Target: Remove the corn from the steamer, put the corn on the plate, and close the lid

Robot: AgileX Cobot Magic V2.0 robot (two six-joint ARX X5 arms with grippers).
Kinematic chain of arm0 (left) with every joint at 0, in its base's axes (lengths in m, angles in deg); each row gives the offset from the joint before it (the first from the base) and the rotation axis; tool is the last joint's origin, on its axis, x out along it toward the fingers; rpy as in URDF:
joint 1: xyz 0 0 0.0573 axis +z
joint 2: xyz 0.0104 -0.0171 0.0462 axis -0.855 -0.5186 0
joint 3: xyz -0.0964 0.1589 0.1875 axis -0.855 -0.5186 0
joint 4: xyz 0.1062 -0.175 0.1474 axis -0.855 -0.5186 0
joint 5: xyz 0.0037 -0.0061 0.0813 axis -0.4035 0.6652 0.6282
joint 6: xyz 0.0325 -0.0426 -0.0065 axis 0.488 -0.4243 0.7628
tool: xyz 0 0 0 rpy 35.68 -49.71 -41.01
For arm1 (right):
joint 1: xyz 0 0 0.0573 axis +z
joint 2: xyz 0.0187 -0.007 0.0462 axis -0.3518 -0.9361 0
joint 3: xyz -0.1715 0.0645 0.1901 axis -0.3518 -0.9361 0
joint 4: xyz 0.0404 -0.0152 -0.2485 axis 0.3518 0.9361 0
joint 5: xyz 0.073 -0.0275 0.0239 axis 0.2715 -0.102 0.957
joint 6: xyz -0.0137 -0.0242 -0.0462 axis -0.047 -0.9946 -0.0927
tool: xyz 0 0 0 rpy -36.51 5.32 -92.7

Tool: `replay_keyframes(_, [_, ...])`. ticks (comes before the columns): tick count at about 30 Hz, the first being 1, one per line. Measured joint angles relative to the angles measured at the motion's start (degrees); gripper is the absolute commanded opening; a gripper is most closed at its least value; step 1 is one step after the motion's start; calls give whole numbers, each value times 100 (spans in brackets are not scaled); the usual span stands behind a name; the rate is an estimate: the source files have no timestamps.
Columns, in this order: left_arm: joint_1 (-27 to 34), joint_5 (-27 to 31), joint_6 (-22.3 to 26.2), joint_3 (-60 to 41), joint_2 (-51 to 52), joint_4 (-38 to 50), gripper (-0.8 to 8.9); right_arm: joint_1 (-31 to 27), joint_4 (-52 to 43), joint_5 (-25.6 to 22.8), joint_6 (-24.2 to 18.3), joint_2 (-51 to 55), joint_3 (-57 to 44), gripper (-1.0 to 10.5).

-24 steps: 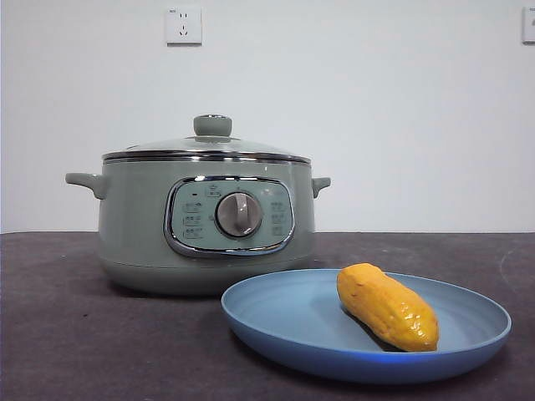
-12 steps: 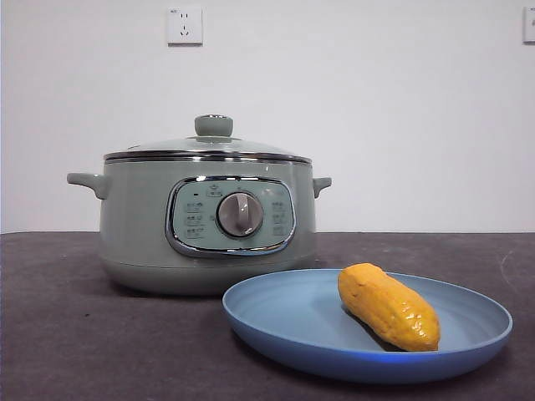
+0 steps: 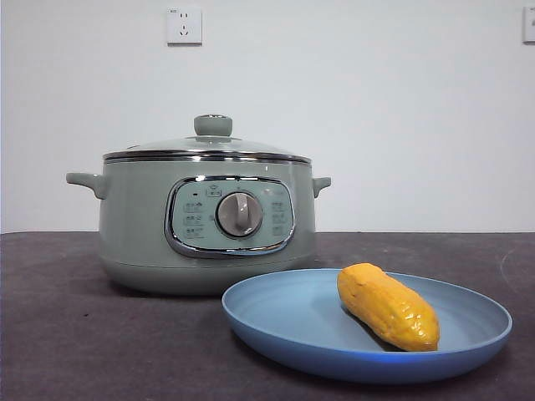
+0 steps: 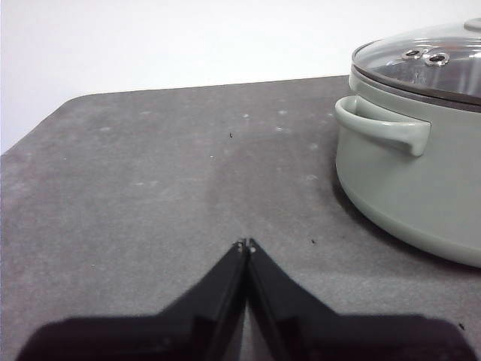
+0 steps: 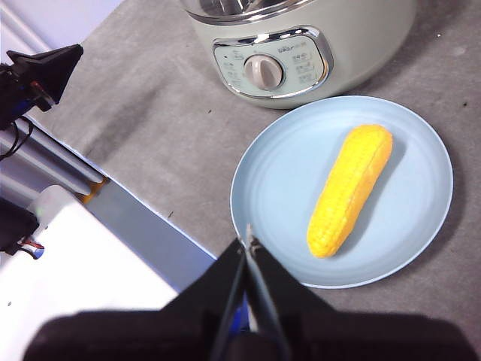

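Nothing has moved in the last second: the corn lies on the plate, the lid covers the steamer, both end effectors, left and right, are closed and empty, so the task looks finished.

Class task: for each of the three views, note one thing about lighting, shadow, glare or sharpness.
Front view: even light, sharp; the corn shows small glossy highlights and shades the plate beneath it. Left wrist view: reflections on the lid; the steamer casts a soft shadow. Right wrist view: the corn looks paler, brighter yellow.
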Motion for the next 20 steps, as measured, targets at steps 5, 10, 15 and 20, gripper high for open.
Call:
replay_keyframes(5, [0,0,0,0,0,0,-4,0,0,0,0,0,0,1])
replay_keyframes(10, [0,0,0,0,0,0,-4,-26,-85,-315,-120,2,0,1])
replay_keyframes(15, [0,0,0,0,0,0,-4,-767,-761,-968,-555,153,0,1])
replay_keyframes(20, [0,0,0,0,0,0,-4,-1943,-918,-970,-1095,531,-2,1])
